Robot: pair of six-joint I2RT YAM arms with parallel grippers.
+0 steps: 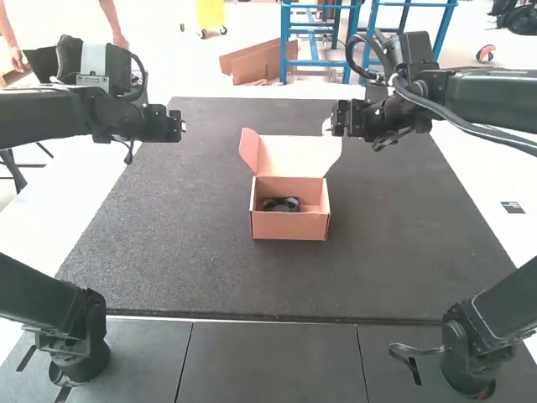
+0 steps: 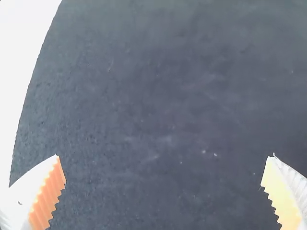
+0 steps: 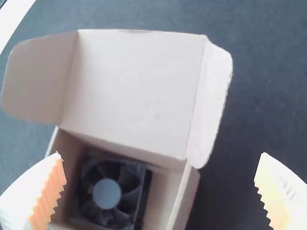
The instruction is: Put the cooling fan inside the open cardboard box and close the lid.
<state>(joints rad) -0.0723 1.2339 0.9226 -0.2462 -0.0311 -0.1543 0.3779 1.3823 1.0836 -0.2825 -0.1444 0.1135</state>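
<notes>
**A:** High view first. Where is the fan?

**B:** The fan (image 1: 279,203) lies inside the cardboard box (image 1: 289,222), at the middle of the mat (image 1: 151,243). The lid (image 1: 294,155) stands up from the box's far wall and leans back, with its side flaps spread.

**A:** And the arms?

**B:** The right gripper (image 1: 337,117) hangs above, close to the lid's top corner. The left gripper (image 1: 178,128) is well apart from the box, out to the side. I judge the right arm the nearer one.

**A:** Left wrist view?

**B:** Bare mat lies under the jaws. The fingers (image 2: 45,196) are spread wide and hold nothing.

**A:** Right wrist view?

**B:** The jaws are released here too, and empty. The lid lies ahead of them and below, its long edge running about the same way as the line from one finger to the other. The box opening sits nearer the jaws, with the fan down in it, close beside one finger.

**A:** So what does closing turn on?

**B:** As I see it, the lid has to tip forward over the fan — pushed from its top edge toward the near wall. That edge lies square across the right jaws' gap, so a flat push should do rather than a pinch.
</notes>
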